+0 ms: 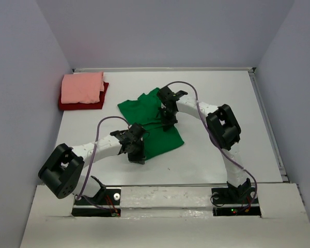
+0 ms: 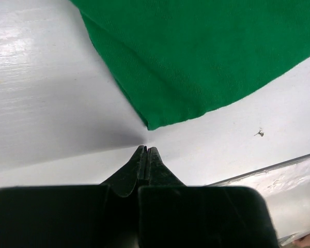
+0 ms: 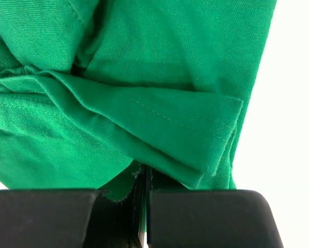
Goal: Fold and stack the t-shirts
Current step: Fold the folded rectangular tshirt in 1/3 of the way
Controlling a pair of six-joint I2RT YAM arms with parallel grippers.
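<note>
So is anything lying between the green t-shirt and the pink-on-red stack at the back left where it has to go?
Nothing visible. Only bare table separates the green t-shirt from the pink t-shirt lying on the dark red t-shirt. The left arm reaches in from the near side and the right arm from the right, both off that path.

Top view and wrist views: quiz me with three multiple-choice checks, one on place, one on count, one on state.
1. The pink t-shirt lies: A on the dark red t-shirt, far left; B in the middle; C near right.
2. T-shirts in view: A two; B three; C four.
3. The left pincer is: A open wide; B shut, just short of the green t-shirt corner; C shut on pink cloth.
A: pink sits stacked on red. B: pink, red, green. B: its fingers meet over bare table.
</note>
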